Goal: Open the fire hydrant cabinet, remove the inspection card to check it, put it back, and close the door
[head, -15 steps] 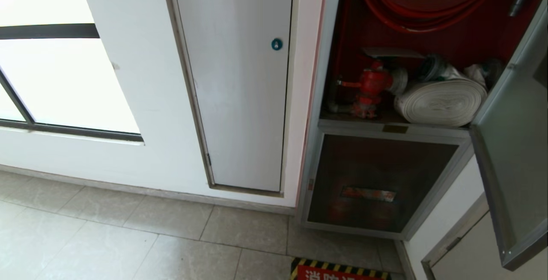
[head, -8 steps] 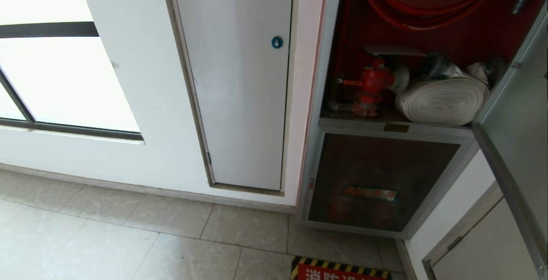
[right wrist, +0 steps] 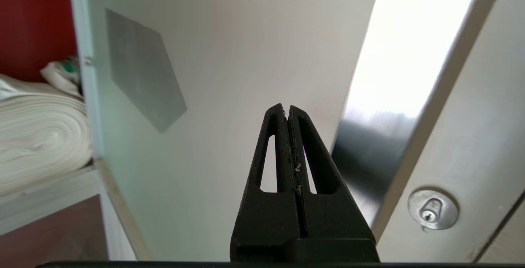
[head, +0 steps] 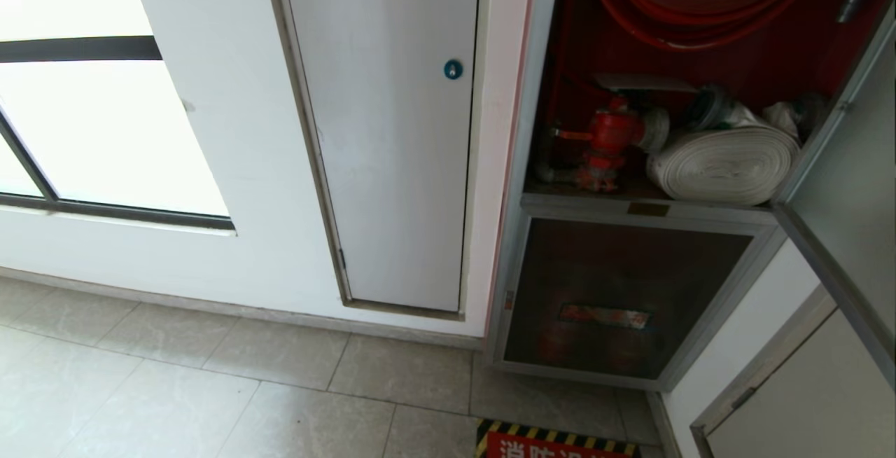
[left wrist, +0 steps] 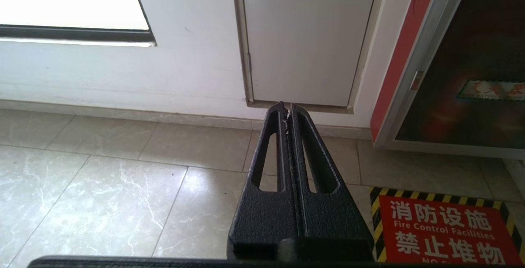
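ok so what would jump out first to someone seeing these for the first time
The open fire hydrant cabinet on the right, its red interior showing a red valve beside a white rolled hose. Its door stands swung out at the far right, with the shut right gripper facing its inner side.

The fire hydrant cabinet [head: 521, 164] stands at the right of the scene, silver-framed, its upper compartment open and red inside. A red hose reel [head: 700, 3] hangs at the top; below it a red valve [head: 609, 139] sits left of a white rolled hose [head: 724, 164] lying on the shelf. The inspection card [head: 640, 82], a thin pale sheet, lies flat just above the valve. The door [head: 850, 185] is swung wide open to the right, its frosted inner face showing.
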### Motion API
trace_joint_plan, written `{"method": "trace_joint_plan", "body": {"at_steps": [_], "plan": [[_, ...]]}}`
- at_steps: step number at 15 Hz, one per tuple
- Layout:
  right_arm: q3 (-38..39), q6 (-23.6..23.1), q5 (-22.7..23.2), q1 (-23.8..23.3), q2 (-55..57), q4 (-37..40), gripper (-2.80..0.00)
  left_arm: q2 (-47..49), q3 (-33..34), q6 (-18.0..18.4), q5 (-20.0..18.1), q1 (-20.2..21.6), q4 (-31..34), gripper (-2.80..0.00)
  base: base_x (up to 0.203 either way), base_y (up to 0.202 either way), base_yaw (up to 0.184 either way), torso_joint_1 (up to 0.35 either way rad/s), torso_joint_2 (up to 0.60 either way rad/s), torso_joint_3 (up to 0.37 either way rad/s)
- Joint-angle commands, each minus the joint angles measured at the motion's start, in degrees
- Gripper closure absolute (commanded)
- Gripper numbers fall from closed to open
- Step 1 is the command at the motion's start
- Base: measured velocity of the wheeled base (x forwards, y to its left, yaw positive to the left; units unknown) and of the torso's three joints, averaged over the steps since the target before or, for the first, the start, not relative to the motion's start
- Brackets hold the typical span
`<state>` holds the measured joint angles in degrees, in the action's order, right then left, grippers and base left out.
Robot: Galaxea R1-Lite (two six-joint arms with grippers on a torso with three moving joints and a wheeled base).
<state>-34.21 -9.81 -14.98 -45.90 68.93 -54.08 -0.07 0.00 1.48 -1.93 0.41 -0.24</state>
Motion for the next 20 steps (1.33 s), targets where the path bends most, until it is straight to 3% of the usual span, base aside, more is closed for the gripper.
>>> {"method": "trace_joint_plan", "body": {"at_steps": [1,10,14,17,20], "plan": [[-0.9,0.0,0.0,-1.7,1.7,-0.3,0.0,0.1,0.0,0.0,0.0,0.0,0.0,0.0,0.0,0.0,0.0,0.0,0.0,0.0],[-3.9,0.1,0.3,-4.6,6.2,-0.9,0.0,0.1,0.0,0.0,0.0,0.0,0.0,0.0,0.0,0.0,0.0,0.0,0.0,0.0],[0.0,0.1,3.8,-3.4,3.1,-0.8,0.0,0.1,0.0,0.0,0.0,0.0,0.0,0.0,0.0,0.0,0.0,0.0,0.0,0.0],[4.0,0.1,4.2,5.0,-1.7,-0.7,0.0,0.1,0.0,0.0,0.0,0.0,0.0,0.0,0.0,0.0,0.0,0.0,0.0,0.0],[10.4,0.1,4.2,16.9,-8.6,-0.6,0.0,0.1,0.0,0.0,0.0,0.0,0.0,0.0,0.0,0.0,0.0,0.0,0.0,0.0]]}}
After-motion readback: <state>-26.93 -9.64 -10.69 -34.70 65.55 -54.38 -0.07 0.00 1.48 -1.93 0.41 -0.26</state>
